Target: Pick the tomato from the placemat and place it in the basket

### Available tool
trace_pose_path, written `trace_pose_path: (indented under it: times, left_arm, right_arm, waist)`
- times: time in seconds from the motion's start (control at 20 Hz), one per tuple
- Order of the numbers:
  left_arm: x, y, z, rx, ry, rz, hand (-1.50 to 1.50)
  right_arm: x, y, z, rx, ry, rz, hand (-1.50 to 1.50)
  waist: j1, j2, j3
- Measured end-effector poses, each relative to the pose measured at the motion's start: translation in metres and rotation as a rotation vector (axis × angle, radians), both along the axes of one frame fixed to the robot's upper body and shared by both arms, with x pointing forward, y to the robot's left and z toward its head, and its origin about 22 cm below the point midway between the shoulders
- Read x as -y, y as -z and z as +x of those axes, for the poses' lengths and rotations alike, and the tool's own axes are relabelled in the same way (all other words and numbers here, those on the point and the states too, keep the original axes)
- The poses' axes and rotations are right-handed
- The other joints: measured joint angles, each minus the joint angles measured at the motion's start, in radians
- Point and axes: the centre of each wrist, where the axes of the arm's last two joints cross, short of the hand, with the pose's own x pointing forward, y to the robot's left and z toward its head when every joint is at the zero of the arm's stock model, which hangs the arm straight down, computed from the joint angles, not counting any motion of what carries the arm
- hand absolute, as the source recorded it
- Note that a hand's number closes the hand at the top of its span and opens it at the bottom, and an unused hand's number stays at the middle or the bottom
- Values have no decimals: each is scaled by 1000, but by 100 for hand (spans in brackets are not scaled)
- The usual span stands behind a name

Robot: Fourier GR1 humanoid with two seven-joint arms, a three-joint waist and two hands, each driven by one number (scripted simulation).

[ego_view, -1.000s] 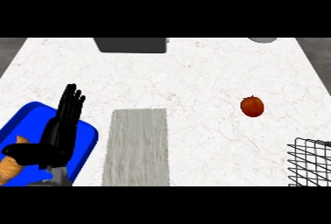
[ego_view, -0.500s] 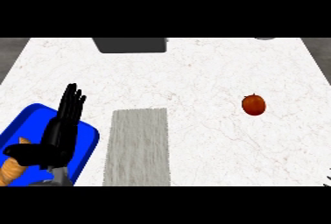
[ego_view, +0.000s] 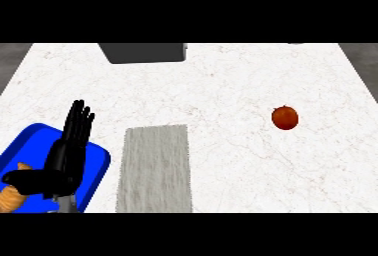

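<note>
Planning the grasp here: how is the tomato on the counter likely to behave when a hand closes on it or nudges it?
The tomato looks round and smooth, so a nudge would probably send it rolling across the bare white counter. Its glossy skin suggests it may slip between fingers. It appears small, so likely light, though possibly bruised by pinching.

Only the left hand [ego_view: 63, 160] shows in the head view, low at the left, at about eight o'clock from the centre. It is black and stands upright, its straight fingers [ego_view: 78, 120] held close together and pointing toward twelve o'clock. The thumb [ego_view: 23, 179] juts out toward nine o'clock from the base of the palm. A short grey piece of the forearm [ego_view: 66, 204] shows beneath it, at six o'clock from the hand.
</note>
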Motion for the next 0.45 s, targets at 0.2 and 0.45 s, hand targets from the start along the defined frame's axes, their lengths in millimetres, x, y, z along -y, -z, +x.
trace_pose_path:
  times: [0.2, 0.45]
  left_arm:
    - [-3, 3, -1, -11, -16, -1, 0]
    - [-4, 8, -6, -23, -19, 2, 0]
  right_arm:
    - [-1, -1, -7, 31, -15, -15, -150]
    - [-4, -2, -17, 32, -82, -24, -150]
  waist:
    - [-16, -7, 1]
    - [-25, -16, 1]
